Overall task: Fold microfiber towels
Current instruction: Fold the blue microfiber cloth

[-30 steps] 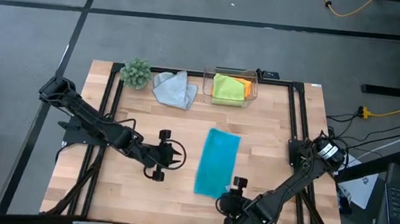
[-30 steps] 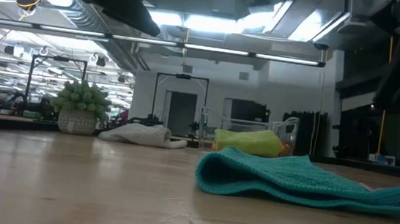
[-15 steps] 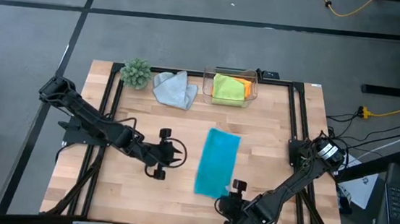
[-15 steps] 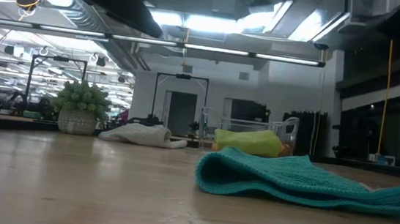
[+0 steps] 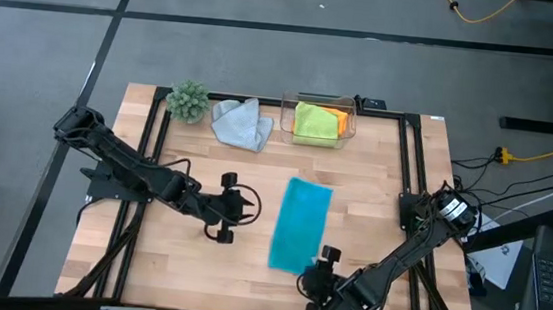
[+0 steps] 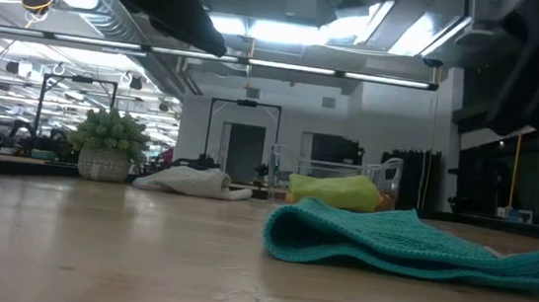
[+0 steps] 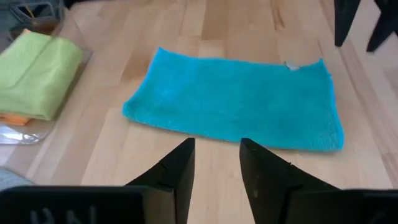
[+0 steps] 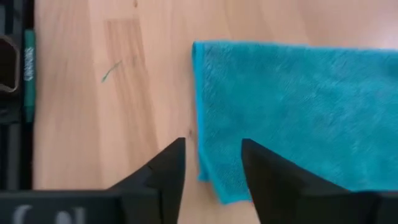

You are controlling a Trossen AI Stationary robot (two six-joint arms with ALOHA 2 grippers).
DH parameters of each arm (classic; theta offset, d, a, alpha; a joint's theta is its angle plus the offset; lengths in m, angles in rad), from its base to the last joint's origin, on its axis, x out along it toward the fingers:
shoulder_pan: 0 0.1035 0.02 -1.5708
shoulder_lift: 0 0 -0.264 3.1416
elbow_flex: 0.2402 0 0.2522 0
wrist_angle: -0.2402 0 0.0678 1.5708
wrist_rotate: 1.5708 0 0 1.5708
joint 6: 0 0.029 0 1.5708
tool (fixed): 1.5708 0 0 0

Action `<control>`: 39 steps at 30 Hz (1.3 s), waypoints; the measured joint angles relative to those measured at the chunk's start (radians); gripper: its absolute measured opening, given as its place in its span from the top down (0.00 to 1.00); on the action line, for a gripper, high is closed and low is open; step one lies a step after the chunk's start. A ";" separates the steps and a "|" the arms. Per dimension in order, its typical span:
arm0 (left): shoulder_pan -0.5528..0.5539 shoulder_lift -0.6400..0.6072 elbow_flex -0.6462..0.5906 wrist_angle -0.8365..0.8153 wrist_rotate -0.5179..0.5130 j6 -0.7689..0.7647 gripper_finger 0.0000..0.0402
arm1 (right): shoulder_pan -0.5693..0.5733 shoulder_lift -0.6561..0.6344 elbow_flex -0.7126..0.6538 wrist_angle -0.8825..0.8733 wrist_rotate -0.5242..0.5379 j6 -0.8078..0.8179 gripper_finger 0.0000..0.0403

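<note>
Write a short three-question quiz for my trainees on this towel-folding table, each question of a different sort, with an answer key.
1. True or false: the folded turquoise microfiber towel lies inside the clear plastic box.
2. Which towel lies crumpled beside the small green fuzzy plant? A orange, B light grey, C lime green.
3. Fill in: neither the left gripper nor the right gripper holds a ____.

Key
1. False: it lies on the bare wooden table, between the two grippers.
2. B: the light grey microfiber towel.
3. Towel: both grippers stand open and empty beside the turquoise one.
</note>
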 joint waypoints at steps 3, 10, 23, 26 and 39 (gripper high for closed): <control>0.000 0.003 0.000 0.054 -0.010 0.000 0.66 | -0.002 0.000 0.000 0.000 0.035 -0.001 0.52; -0.001 0.008 0.001 0.135 0.010 0.031 0.58 | -0.006 0.000 0.000 0.000 0.035 -0.003 0.44; -0.007 0.189 0.000 0.516 0.266 0.198 0.57 | -0.005 0.000 0.001 0.000 0.031 -0.002 0.44; -0.007 0.290 0.000 0.614 0.325 0.318 0.57 | -0.005 0.000 0.001 0.000 0.006 -0.002 0.44; -0.075 0.559 0.214 0.314 0.188 0.352 0.57 | -0.005 0.000 0.001 -0.001 -0.040 0.004 0.44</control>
